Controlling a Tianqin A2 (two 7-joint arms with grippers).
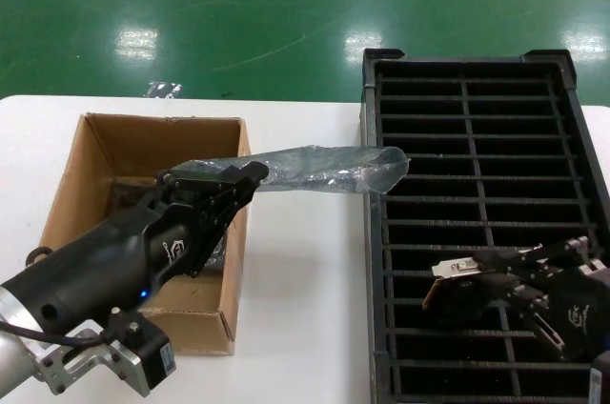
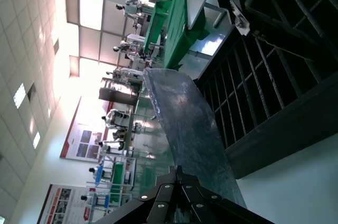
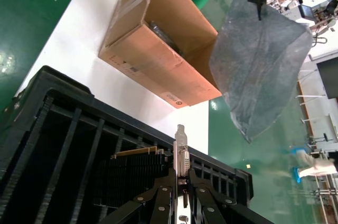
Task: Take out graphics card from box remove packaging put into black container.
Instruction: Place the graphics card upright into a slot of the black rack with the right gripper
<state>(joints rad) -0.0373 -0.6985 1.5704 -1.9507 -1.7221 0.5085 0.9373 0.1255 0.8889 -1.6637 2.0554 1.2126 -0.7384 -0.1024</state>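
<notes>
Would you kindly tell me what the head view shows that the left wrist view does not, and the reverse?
Of the two, only the head view shows the box beside the black container.

Of the two, only the left wrist view shows the hall's ceiling and distant workstations.

Both show the left gripper shut on the packaging, which is held in the air and reaches towards the black container.

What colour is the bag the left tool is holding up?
Grey and see-through, crinkly; the bag shows best in the right wrist view.
</notes>
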